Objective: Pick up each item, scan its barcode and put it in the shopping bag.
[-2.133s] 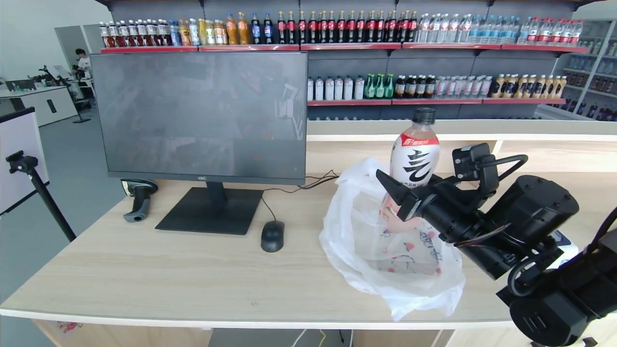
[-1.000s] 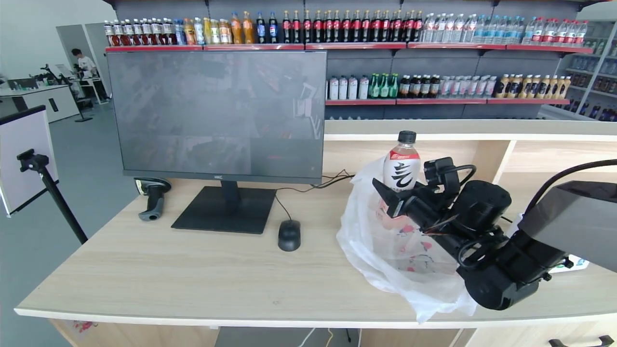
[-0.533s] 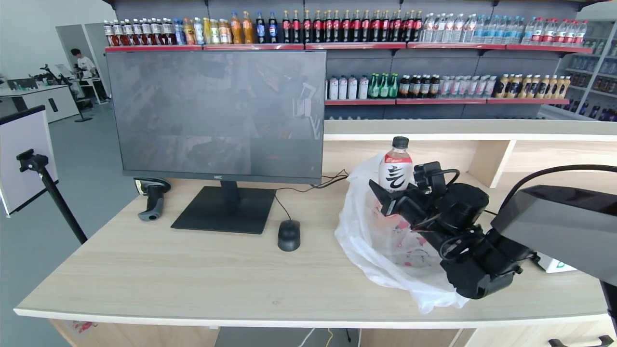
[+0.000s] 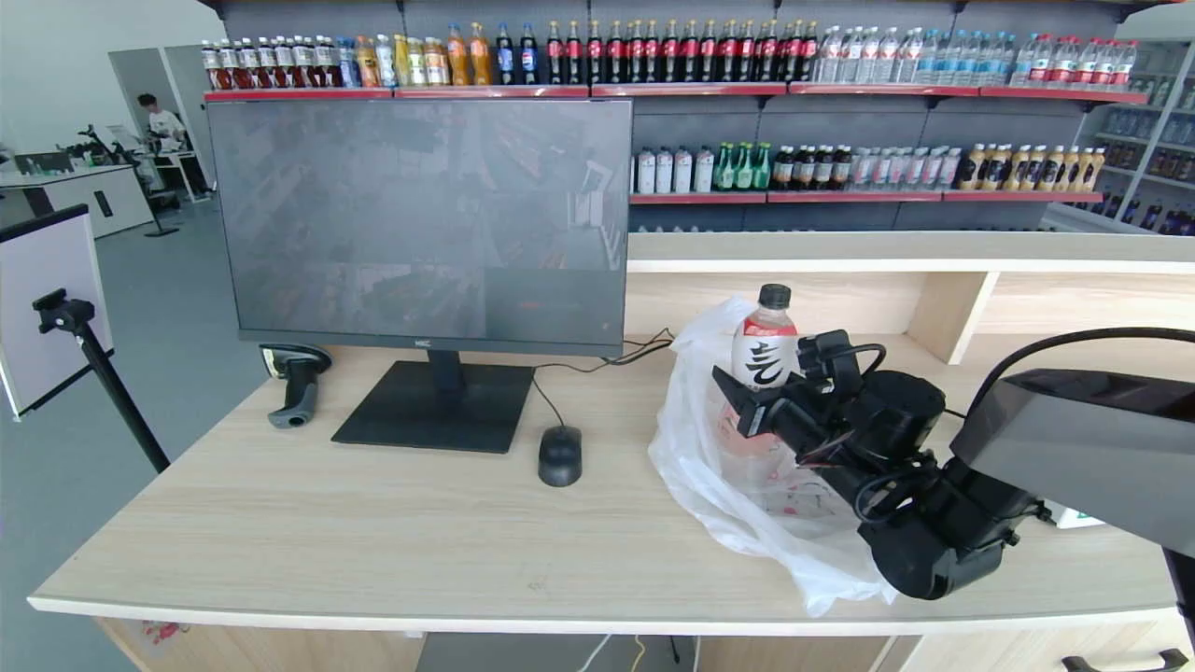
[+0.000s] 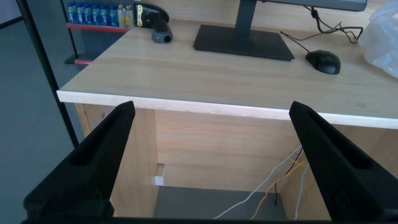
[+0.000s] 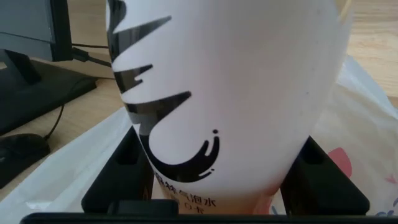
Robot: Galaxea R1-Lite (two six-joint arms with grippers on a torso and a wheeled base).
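The right gripper (image 4: 761, 413) is clenched on the bottle (image 4: 767, 347), its fingers (image 6: 121, 171) pressing either side of the white label; the bottle stands upright with its lower half inside the mouth of the shopping bag (image 4: 700, 467), though whether its base rests on anything is hard to tell through the plastic; the bag sits on the counter (image 4: 327, 532), right of the mouse (image 4: 560, 455) and the monitor (image 4: 420, 215); the left gripper (image 5: 211, 162) hangs spread wide and empty, low before the counter's near edge; a handheld scanner (image 4: 294, 392) stands left of the monitor's base.
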